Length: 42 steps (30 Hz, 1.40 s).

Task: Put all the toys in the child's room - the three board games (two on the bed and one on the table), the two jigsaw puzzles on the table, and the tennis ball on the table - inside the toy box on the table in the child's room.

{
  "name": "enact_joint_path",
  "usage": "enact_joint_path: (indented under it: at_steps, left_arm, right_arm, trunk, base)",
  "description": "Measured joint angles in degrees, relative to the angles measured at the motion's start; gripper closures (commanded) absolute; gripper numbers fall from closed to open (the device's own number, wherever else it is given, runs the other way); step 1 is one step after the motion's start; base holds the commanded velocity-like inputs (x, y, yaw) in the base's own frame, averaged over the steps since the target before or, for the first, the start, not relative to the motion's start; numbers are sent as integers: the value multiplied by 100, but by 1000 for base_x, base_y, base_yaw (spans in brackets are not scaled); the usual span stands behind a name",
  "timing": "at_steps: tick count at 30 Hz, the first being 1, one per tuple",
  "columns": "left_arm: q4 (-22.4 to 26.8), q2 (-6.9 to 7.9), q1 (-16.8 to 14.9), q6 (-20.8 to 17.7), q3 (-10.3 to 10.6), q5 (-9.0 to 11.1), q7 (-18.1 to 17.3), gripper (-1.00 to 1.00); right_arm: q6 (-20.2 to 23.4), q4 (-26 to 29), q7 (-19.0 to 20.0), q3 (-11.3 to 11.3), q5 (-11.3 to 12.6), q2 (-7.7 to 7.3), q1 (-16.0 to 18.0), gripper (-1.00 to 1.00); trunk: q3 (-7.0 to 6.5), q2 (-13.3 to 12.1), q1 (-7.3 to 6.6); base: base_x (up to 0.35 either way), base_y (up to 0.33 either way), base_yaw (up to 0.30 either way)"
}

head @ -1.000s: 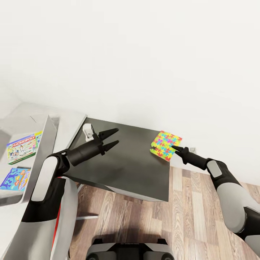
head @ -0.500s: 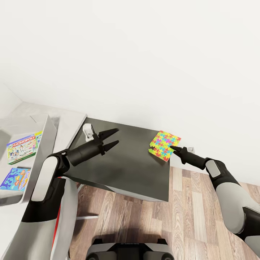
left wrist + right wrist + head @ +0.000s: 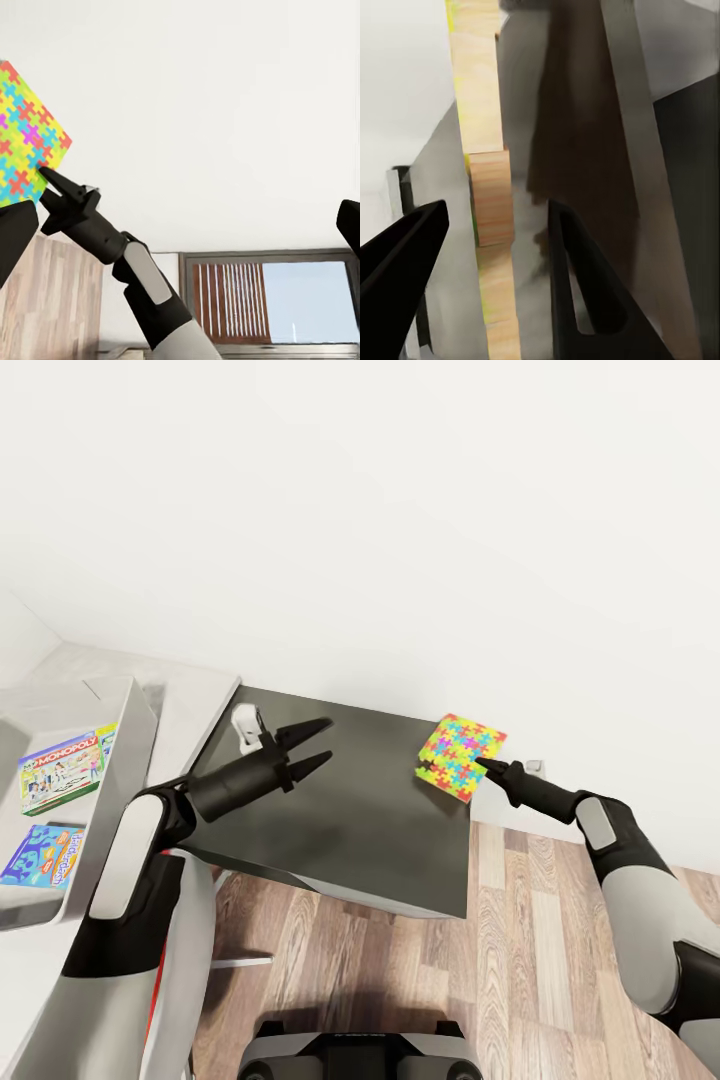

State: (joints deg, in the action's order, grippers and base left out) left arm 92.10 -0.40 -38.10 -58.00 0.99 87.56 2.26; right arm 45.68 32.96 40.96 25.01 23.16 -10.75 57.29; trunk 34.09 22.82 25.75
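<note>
A jigsaw puzzle (image 3: 460, 757), a thin sheet of yellow, green, blue and red pieces, hangs tilted in the air over the far right corner of a dark grey surface (image 3: 350, 820). My right gripper (image 3: 482, 764) is shut on its right edge. The left wrist view shows that puzzle (image 3: 26, 142) pinched by the right gripper (image 3: 45, 174). The right wrist view shows the sheet (image 3: 487, 195) edge-on between the fingers. My left gripper (image 3: 318, 743) is open over the dark surface, holding nothing. The light grey toy box (image 3: 115, 780) stands at the left on the pale table (image 3: 190, 700).
Inside the toy box lie a Monopoly board game (image 3: 62, 768) and a blue board game (image 3: 42, 855). A small white object (image 3: 243, 725) sits by the left gripper. A white wall rises behind, and wood-plank floor (image 3: 520, 960) lies below at the right.
My right gripper has carried the puzzle slightly up and to the right. The left arm has barely moved.
</note>
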Motion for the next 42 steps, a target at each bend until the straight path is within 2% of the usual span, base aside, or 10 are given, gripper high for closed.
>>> enact_joint_path:
  at_steps: [2,7,8,10,12,14,15,24,34,42]
  left_arm:
    - [0,0,7,0,32,0,-14,-100]
    - [0,2,31,17,380,-11,-5,-100]
    - [-1,3,31,17,383,-11,-5,-100]
    - [0,-13,26,35,571,-40,29,-100]
    - [-1,-30,24,42,624,-49,36,-100]
    - [-1,-69,24,57,678,-62,45,-100]
    - [-1,-99,29,72,723,-73,51,-100]
    - [-1,-119,31,79,803,-102,67,-100]
    - [-1,-90,44,78,756,-103,60,-100]
    - [-1,-78,43,73,730,-74,60,-100]
  right_arm:
    - [1,55,1,-3,-6,0,-23,100]
    - [21,451,70,14,94,-6,-260,100]
    - [20,455,71,14,93,-6,-263,100]
    - [20,894,276,-21,92,-8,-551,100]
    - [19,1069,358,-61,91,-8,-662,100]
    - [17,1403,479,-171,91,-11,-855,100]
    - [34,1809,578,-301,102,-30,-1066,100]
    - [198,2234,676,-466,104,-63,-1282,100]
    - [968,2575,668,-512,114,-85,-1331,100]
    - [1144,2762,655,-507,106,-99,-1360,100]
  trunk:
    - [0,0,0]
    - [0,1,0]
    - [0,1,0]
    - [0,1,-1]
    - [0,1,0]
    - [0,1,0]
    - [0,1,-1]
    - [0,1,0]
    - [-18,1,0]
    - [-75,1,0]
  base:
    - [0,0,0]
    - [0,0,0]
    - [0,0,0]
    - [0,0,0]
    - [0,0,0]
    - [0,0,0]
    - [0,0,0]
    - [0,0,0]
    - [0,0,0]
    - [0,0,0]
